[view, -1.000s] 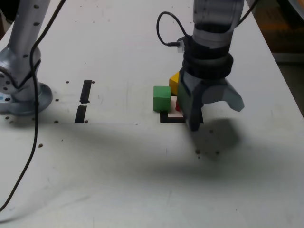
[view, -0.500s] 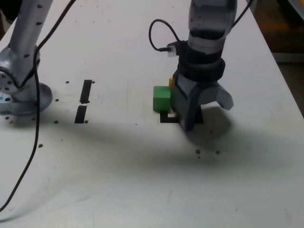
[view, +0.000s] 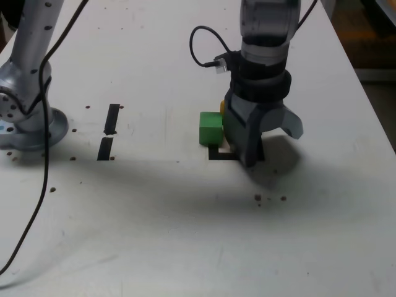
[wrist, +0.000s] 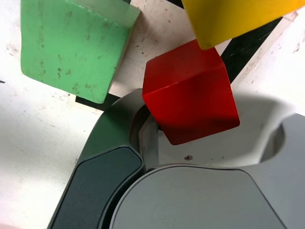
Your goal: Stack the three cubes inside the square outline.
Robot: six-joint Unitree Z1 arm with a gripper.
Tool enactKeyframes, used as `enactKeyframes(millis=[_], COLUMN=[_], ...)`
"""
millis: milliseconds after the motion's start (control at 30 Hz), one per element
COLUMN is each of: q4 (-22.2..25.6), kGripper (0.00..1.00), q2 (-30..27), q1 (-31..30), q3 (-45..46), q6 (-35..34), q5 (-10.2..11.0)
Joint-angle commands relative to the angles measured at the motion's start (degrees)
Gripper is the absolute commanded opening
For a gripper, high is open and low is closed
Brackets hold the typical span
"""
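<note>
The jaws (wrist: 212, 131) stand wide around the red cube (wrist: 190, 93), apparently not gripping; looks like pickup's starting, so next they should close.

Pale speckled tabletop (view: 154, 223), two short black tape strips (view: 109, 132), soft shadows, dark surroundings beyond

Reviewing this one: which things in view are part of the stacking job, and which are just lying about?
Part of the job:
- green cube
- red cube
- yellow cube
- black square outline

Just there:
- two short black tape strips
- black cable
</note>
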Motion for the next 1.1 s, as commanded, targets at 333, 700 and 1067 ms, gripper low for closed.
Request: enactKeyframes(millis=[333,700,1067], q4=[-0.64,0.49,4.78], kGripper=[0.25,0.10,0.10], q2=[0.56,-2.37,-6.63], q1=[0.29,-1.73,-1.80], q3=[1.49,1.68,3.71], q6=[-4.97,-8.77,-9.54], q5=[0.51,3.66,3.60])
